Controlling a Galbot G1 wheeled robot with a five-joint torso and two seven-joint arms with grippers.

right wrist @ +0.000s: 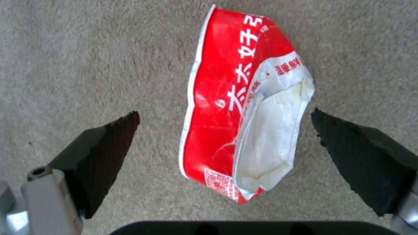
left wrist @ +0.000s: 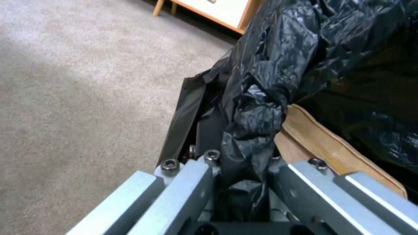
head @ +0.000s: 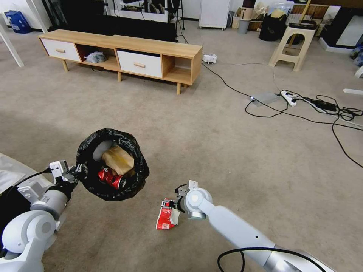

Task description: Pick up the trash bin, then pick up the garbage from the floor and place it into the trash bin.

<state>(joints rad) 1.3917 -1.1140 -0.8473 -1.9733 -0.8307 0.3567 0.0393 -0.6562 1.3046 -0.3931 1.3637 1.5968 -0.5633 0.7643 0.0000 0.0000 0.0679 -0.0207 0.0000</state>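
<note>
On the carpeted floor: the robot works in front of a low wooden TV cabinet (head: 124,56); the carpet near the arms holds one loose piece of litter that can be seen.
Trash bin (head: 112,163): lifted clear of the floor and held out at the robot's left front, its black bag (left wrist: 270,81) folded over the rim. Picking it up looks done.
Left gripper (head: 77,170): at the bin's near rim, its jaws closed on the rim with a fold of bag pinched between them, as the left wrist view shows.
Right gripper (right wrist: 224,130): low over the floor, jaws spread wide, one black pad (right wrist: 109,153) on either side of the wrapper and neither touching it.
Already in the bin: a crumpled brown paper box (head: 118,160) and a crushed red can (head: 110,177), lying against each other.
Snack wrapper (right wrist: 244,111): red and white, torn open, flat on the carpet between the open jaws, to the right of the bin and apart from it. Not yet gripped.
Judged progress: partway through; this wrapper remains to be grasped, carried across and dropped in. Whether other litter is left cannot be told.
</note>
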